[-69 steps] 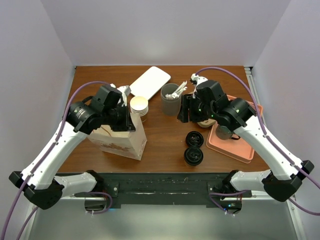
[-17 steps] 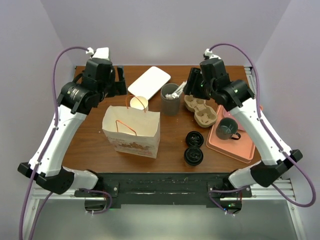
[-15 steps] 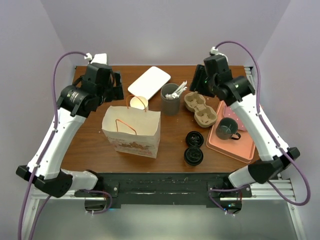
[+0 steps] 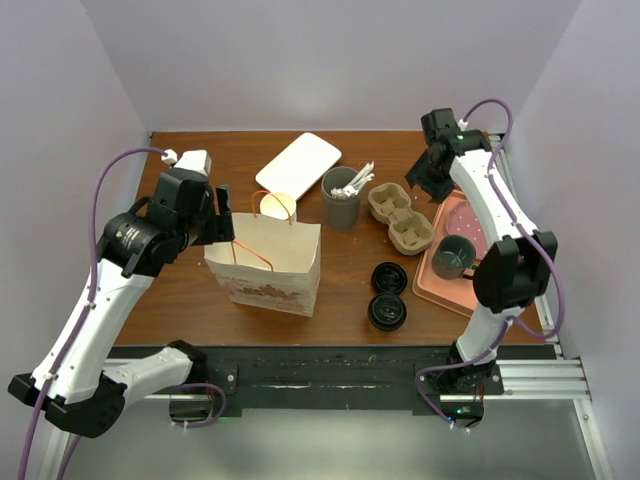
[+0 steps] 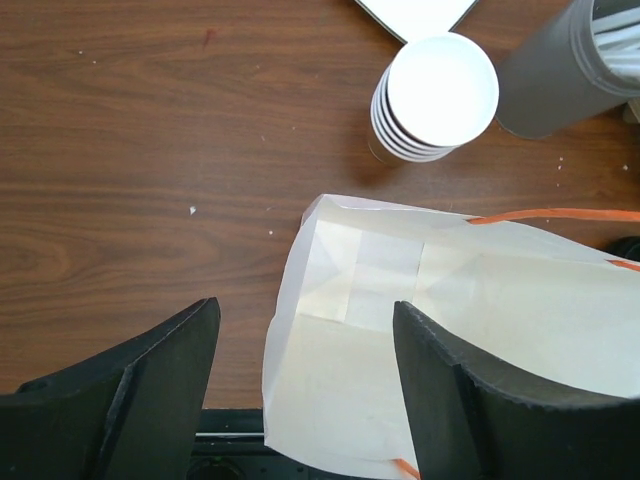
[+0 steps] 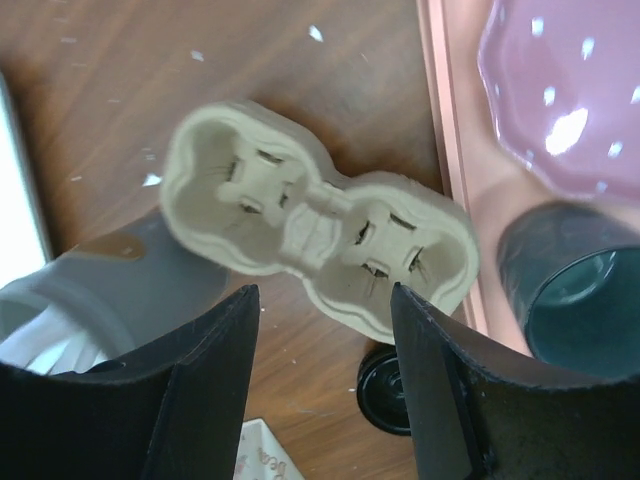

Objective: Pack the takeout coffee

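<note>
The takeout coffee shows from above as a round black lid on the table right of the paper bag. A second black lid sits just nearer, and one of them peeks into the right wrist view. The bag stands upright with its mouth open and nothing showing inside. My left gripper hangs open over the bag's left end, empty. My right gripper is open and empty, high above the cardboard cup carrier.
A stack of lidless cream cups and a grey utensil cup stand behind the bag. A white flat box lies at the back. The pink tray at right holds a dark mug and a pink plate.
The left gripper let go of the bag, rose, then came back toward its left end; the bag now stands upright. The right arm came lower and swung to the back right.
</note>
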`<action>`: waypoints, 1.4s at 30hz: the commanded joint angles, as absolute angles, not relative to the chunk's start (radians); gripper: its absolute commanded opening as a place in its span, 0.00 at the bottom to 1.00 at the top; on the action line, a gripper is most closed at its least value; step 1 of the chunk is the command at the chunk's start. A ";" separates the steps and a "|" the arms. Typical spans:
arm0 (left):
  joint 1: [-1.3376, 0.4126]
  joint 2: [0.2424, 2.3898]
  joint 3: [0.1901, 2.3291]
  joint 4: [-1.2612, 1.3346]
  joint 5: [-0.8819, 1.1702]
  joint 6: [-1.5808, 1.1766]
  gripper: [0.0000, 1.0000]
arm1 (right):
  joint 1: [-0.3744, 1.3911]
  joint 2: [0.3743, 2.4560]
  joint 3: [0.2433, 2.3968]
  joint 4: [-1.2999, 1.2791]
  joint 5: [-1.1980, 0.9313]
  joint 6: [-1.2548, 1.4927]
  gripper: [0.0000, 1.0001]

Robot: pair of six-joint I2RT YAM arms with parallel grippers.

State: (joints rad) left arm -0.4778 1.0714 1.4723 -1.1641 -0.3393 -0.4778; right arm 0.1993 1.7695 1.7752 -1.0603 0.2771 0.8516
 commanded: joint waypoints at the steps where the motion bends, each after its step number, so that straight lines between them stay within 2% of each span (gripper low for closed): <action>1: -0.474 1.060 1.453 -1.151 -0.308 -0.440 0.75 | 0.204 1.850 1.842 -1.189 0.330 1.095 0.60; 8: -0.474 1.060 1.437 -1.140 -0.285 -0.413 0.74 | 0.207 1.908 1.793 -1.169 0.339 1.279 0.62; 17: -0.474 1.062 1.448 -1.180 -0.310 -0.434 0.70 | 0.224 1.953 1.790 -1.123 0.342 1.293 0.61; 42: -0.474 1.014 1.397 -1.175 -0.285 -0.437 0.71 | 0.247 1.994 1.697 -0.977 0.318 1.282 0.61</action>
State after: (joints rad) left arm -0.4778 1.0267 1.4086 -1.1946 -0.2836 -0.4427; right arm 0.2405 2.0037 1.6989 -1.0153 0.2955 1.2575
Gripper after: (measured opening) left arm 0.707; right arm 0.618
